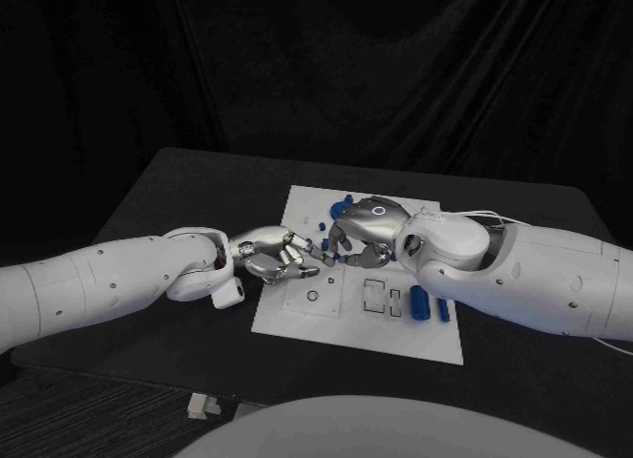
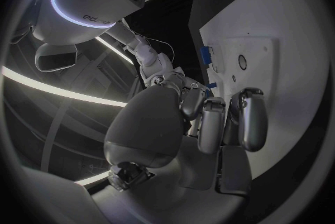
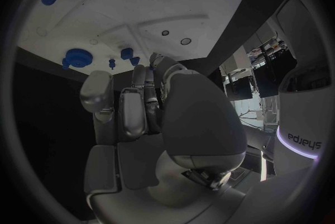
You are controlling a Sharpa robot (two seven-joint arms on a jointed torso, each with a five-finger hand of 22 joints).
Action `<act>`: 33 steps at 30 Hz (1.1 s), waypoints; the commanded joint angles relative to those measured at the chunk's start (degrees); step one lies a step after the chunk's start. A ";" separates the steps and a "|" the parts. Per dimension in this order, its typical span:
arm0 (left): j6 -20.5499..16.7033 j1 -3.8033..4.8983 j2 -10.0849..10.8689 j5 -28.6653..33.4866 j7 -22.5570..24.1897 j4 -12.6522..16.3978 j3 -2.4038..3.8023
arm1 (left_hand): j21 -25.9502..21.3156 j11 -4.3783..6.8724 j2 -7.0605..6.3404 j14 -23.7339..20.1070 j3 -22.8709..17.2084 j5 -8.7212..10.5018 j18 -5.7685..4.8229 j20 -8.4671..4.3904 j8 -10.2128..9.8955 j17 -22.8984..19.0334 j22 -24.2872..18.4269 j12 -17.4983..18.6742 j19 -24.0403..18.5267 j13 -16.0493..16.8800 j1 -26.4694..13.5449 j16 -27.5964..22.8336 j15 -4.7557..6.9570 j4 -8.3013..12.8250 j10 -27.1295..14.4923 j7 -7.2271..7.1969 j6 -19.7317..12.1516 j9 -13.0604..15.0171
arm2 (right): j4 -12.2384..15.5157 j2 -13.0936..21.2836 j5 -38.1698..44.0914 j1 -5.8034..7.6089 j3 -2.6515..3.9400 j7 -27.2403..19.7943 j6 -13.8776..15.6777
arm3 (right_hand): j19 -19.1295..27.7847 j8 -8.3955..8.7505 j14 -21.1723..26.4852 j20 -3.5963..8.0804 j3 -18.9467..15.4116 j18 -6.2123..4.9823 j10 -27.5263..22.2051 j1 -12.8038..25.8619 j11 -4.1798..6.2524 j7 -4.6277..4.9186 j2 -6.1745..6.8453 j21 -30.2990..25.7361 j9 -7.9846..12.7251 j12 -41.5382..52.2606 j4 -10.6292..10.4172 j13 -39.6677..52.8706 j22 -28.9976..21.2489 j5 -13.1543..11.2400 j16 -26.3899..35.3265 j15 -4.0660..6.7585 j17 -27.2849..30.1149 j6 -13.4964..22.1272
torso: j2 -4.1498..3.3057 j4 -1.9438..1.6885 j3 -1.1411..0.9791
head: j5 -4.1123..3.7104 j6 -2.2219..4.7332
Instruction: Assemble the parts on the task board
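Presently both hands are met over the near-middle of the task board (image 1: 347,324), which lies in the middle of the desk (image 1: 165,191). The left hand (image 1: 272,256) and the right hand (image 1: 363,227) have curled fingers, but whether anything is pinched cannot be told. Blue parts (image 1: 418,303) lie on the board beside the right hand. A collision of the close fingers could knock a part off the board.
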State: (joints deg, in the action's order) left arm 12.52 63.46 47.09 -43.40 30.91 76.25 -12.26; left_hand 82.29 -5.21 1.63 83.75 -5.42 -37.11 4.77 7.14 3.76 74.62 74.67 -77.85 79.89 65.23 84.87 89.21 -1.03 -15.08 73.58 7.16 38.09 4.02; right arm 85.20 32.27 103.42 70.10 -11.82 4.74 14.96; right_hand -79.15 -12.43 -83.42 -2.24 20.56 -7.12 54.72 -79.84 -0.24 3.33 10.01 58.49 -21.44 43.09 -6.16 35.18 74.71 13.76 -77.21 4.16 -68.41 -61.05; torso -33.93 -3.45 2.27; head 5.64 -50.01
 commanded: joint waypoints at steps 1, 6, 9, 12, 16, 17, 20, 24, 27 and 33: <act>0.75 -0.12 -0.27 -0.08 0.22 -0.14 0.05 | 0.22 2.97 -1.37 6.25 -2.96 0.51 -1.83 -0.58 -0.33 15.38 9.16 -12.15 0.00 24.77 0.64 0.79 1.05 0.72 16.42 -0.31 0.57 -0.52 | 0.20 0.08 0.42 -0.15 0.04 -0.30 0.78 | -0.56 -2.27 -0.61 0.08 2.47 1.39 0.70 -0.56 0.03 0.48 -0.89 -0.32 -2.58 -0.71 0.36 -0.28 7.71 2.04 0.27 -0.03 -0.28 -1.51 | -0.01 0.00 -0.01 | -0.04 0.01; 1.00 -0.14 -0.60 -0.08 -0.31 -0.56 0.05 | 0.17 2.91 -1.40 6.25 -3.06 0.55 -1.82 -0.65 -0.22 15.38 9.14 -12.15 -0.04 24.77 0.52 0.79 1.09 0.74 16.42 -0.12 0.99 -0.44 | 0.30 0.11 0.42 -0.16 0.04 -0.52 1.41 | -0.57 -2.28 -0.60 0.07 2.49 1.39 0.71 -0.58 0.02 0.49 -0.90 -0.30 -2.59 -0.72 0.38 -0.29 7.72 2.04 0.29 -0.04 -0.24 -1.51 | 0.03 0.02 0.02 | 0.01 0.01; 1.07 -0.15 -0.66 -0.08 -0.53 -0.74 0.05 | 0.22 2.86 -1.42 6.25 -3.10 0.57 -1.84 -0.67 -0.17 15.38 9.19 -12.15 0.03 24.77 0.45 0.79 1.09 0.75 16.42 -0.02 1.21 -0.41 | 0.40 0.17 0.42 -0.16 0.04 -0.63 1.71 | -0.57 -2.28 -0.60 0.07 2.49 1.39 0.71 -0.58 0.02 0.49 -0.90 -0.30 -2.59 -0.72 0.38 -0.29 7.72 2.04 0.29 -0.04 -0.24 -1.51 | -0.01 0.03 0.01 | -0.03 0.01; 1.12 -0.18 -0.72 -0.08 -0.73 -1.01 0.05 | 0.11 2.82 -1.43 6.25 -3.13 0.58 -1.81 -0.68 -0.14 15.38 9.11 -12.15 -0.11 24.77 0.41 0.79 1.08 0.76 16.42 0.04 1.32 -0.39 | 0.50 0.24 0.42 -0.16 0.04 -0.72 1.94 | -0.57 -2.28 -0.60 0.07 2.49 1.39 0.71 -0.58 0.02 0.49 -0.90 -0.30 -2.59 -0.72 0.38 -0.29 7.72 2.04 0.29 -0.04 -0.24 -1.51 | -0.03 0.02 0.01 | 0.00 0.01; 1.20 -0.24 -0.81 -0.08 -1.00 -1.40 0.05 | 0.06 2.79 -1.45 6.25 -3.16 0.60 -1.79 -0.69 -0.13 15.38 9.07 -12.15 -0.17 24.77 0.37 0.79 1.07 0.77 16.42 0.09 1.31 -0.39 | 0.74 0.37 0.42 -0.16 0.04 -0.83 2.17 | -0.61 -2.29 -0.63 0.06 2.53 1.41 0.72 -0.63 -0.01 0.52 -0.90 -0.20 -2.62 -0.74 0.42 -0.31 7.74 2.07 0.23 -0.05 -0.34 -1.54 | -0.04 0.03 0.02 | 0.01 0.01; 1.24 -0.26 -0.84 -0.08 -1.07 -1.49 0.05 | 0.06 2.79 -1.45 6.25 -3.16 0.60 -1.79 -0.69 -0.13 15.38 9.07 -12.15 -0.17 24.77 0.37 0.79 1.07 0.77 16.42 0.09 1.31 -0.39 | 0.82 0.41 0.42 -0.16 0.04 -0.86 2.21 | -0.63 -2.30 -0.63 0.05 2.55 1.42 0.73 -0.66 -0.01 0.54 -0.91 -0.15 -2.64 -0.75 0.45 -0.32 7.75 2.09 0.25 -0.07 -0.31 -1.56 | -0.05 0.03 0.01 | 0.02 0.01; 1.28 -0.30 -0.88 -0.08 -1.18 -1.63 0.05 | -0.01 2.76 -1.46 6.25 -3.18 0.62 -1.77 -0.69 -0.11 15.38 9.02 -12.15 -0.26 24.77 0.34 0.79 1.06 0.78 16.42 0.13 1.43 -0.37 | 0.98 0.47 0.42 -0.16 0.04 -0.93 2.31 | -0.63 -2.30 -0.63 0.05 2.55 1.42 0.73 -0.66 -0.01 0.54 -0.91 -0.15 -2.64 -0.75 0.45 -0.32 7.75 2.09 0.25 -0.07 -0.31 -1.57 | -0.04 0.04 0.00 | 0.07 0.01; 1.32 -0.37 -0.99 -0.08 -1.30 -1.88 0.05 | -0.01 2.76 -1.46 6.25 -3.18 0.62 -1.77 -0.69 -0.11 15.38 9.02 -12.15 -0.26 24.77 0.34 0.79 1.06 0.78 16.42 0.13 1.43 -0.37 | 1.22 0.53 0.42 -0.16 0.04 -1.07 2.43 | -0.65 -2.31 -0.63 0.04 2.58 1.43 0.74 -0.69 -0.02 0.56 -0.90 -0.09 -2.66 -0.76 0.48 -0.33 7.77 2.12 0.26 -0.09 -0.29 -1.58 | 0.01 0.02 0.00 | 0.18 0.01; 1.35 -0.41 -1.07 -0.08 -1.35 -2.01 0.05 | -0.09 2.65 -1.45 6.25 -3.32 0.69 -1.75 -0.69 -0.02 15.38 8.97 -12.15 -0.35 24.77 0.24 0.79 1.01 0.82 16.42 0.27 1.93 -0.31 | 1.37 0.55 0.42 -0.16 0.04 -1.15 2.46 | -0.65 -2.33 -0.63 0.03 2.61 1.43 0.75 -0.74 -0.03 0.58 -0.90 -0.10 -2.68 -0.78 0.52 -0.35 7.76 2.17 0.25 -0.11 -0.31 -1.61 | 0.01 0.00 0.00 | 0.20 0.01; 1.29 -0.52 -1.19 -0.08 -1.34 -2.20 0.05 | -0.18 2.64 -1.45 6.25 -3.34 0.69 -1.72 -0.69 -0.02 15.38 8.90 -12.15 -0.47 24.77 0.23 0.79 1.00 0.83 16.42 0.28 1.88 -0.31 | 1.60 0.51 0.42 -0.16 0.04 -1.29 2.38 | -0.68 -2.33 -0.62 0.01 2.64 1.45 0.76 -0.78 -0.05 0.62 -0.88 0.00 -2.71 -0.81 0.56 -0.37 7.79 2.23 0.27 -0.13 -0.27 -1.62 | 0.00 0.00 0.01 | 0.19 0.01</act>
State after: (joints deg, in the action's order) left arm 13.14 63.08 46.04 -43.49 29.23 74.04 -12.25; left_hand 82.28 -5.21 1.63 83.75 -7.07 -37.11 4.78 6.65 3.77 74.62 74.67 -77.85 79.37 65.23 84.86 89.21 -1.02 -14.69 73.59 7.66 39.64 4.04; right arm 86.56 32.76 103.43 70.07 -11.82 3.74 16.28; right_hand -79.15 -12.43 -83.56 -2.24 21.11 -7.12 54.90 -79.84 -0.41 3.42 10.02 58.49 -21.44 43.01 -5.61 35.15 74.71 13.76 -77.21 4.01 -68.41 -61.12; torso -33.93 -3.44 2.27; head 5.84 -50.01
